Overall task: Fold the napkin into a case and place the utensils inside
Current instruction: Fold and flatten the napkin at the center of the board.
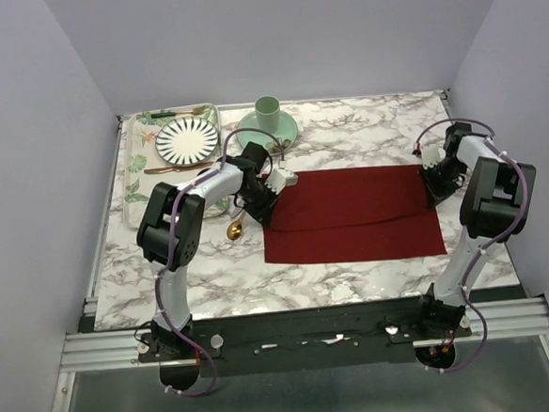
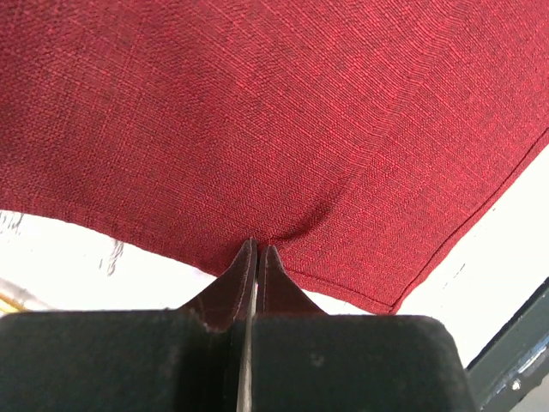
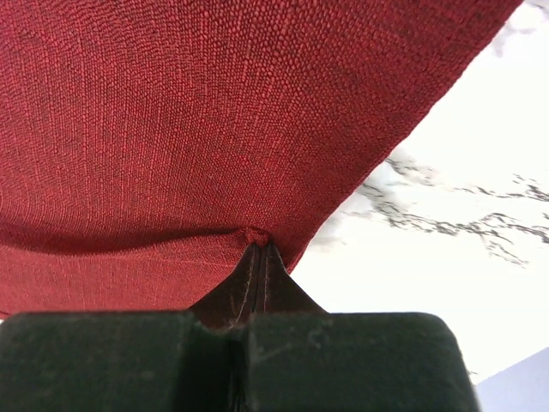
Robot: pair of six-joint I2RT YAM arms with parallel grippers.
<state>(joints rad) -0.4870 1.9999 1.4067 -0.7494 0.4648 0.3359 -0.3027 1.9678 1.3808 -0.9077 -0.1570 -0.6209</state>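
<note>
Both left gripper and right gripper clamp opposite edges of the creased dark red cloth napkin, spread on the white marbled table. Your pinches seem shallow, though that's hard to judge close-up; uneven pulling could slip one and skew the fold.

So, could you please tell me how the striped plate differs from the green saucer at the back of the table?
The plate is white with dark radiating stripes; the saucer is plain pale green. The plate lies bare on a leaf-patterned mat; the saucer sits on the marble table and carries a cup. Both are round.
</note>
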